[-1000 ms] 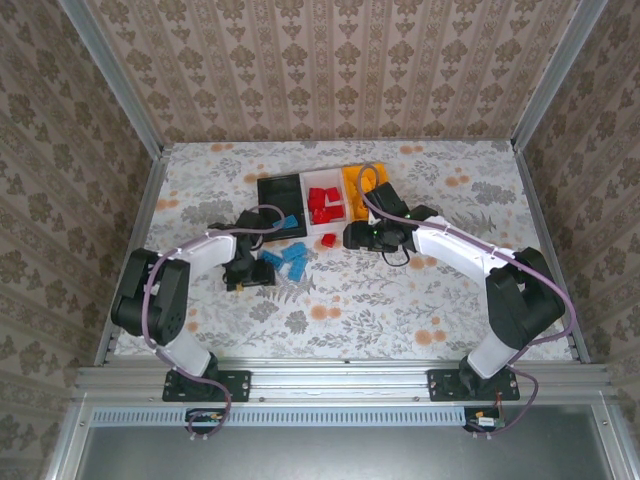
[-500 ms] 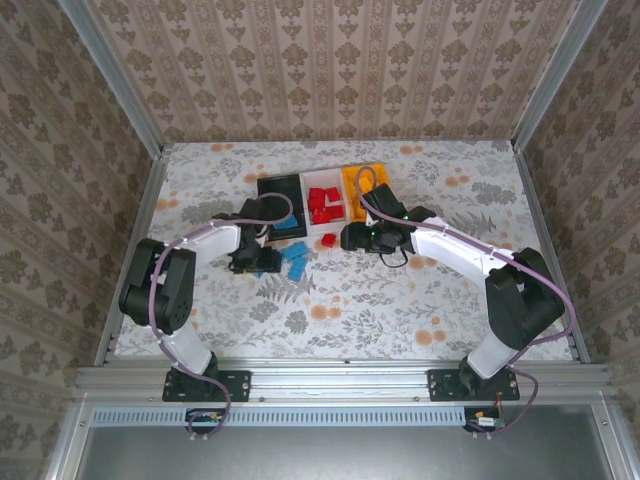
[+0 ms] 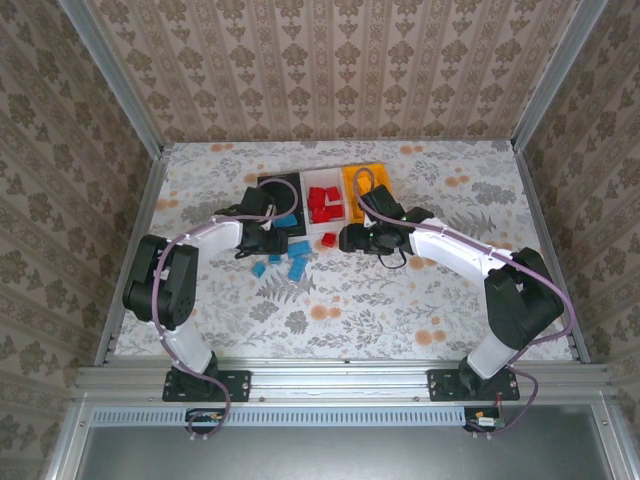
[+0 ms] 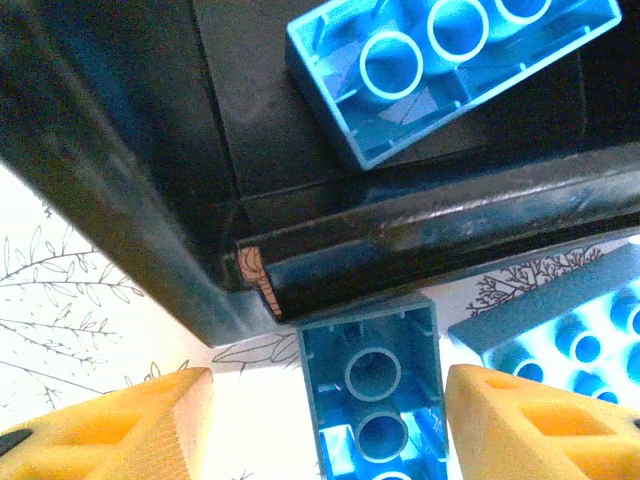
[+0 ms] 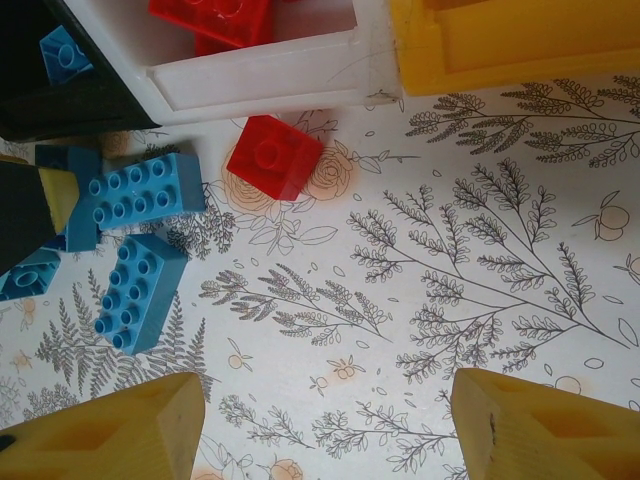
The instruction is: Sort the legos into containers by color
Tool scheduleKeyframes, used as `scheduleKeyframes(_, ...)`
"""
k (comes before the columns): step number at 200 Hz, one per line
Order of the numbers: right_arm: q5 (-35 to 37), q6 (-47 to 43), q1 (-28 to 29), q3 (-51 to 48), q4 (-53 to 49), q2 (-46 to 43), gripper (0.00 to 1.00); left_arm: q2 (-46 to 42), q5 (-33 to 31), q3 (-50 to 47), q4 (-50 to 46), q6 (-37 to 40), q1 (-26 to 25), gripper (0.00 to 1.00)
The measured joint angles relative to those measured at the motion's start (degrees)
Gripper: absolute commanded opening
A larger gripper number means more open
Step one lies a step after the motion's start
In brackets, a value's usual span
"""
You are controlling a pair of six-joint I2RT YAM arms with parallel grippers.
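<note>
Black bin (image 4: 150, 200): you see one blue brick (image 4: 450, 70) inside.
White bin (image 5: 260, 75): red bricks (image 5: 215, 15).
Left gripper (image 4: 325, 385), right gripper (image 5: 325, 400): fingers apart.

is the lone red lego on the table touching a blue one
No, the red lego lies apart from the blue legos, with bare table between.

No legible text or markings

blue legos (image 5: 140, 190), red lego (image 5: 273, 157), beside containers (image 5: 260, 80)
</note>
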Motion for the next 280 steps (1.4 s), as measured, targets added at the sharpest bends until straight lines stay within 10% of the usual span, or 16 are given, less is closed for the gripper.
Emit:
scheduleKeyframes(119,0.3,0.9,1.4,0.3,0.0,0.8,0.68,0.4,-0.4,-1.7,-1.2,0.1,-1.4,0.30)
scheduleKeyframes(216,0.9,1.2,1.5,0.3,0.2,0.8,0.67,-17.9,3.6,2.4,-8.7,0.0,-2.1,0.29)
scheduleKeyframes(280,0.9,2.0,4.7,-0.3,1.6,1.2,0.68,-5.2,2.4,19.2,-8.3,1.6,-0.7,0.29)
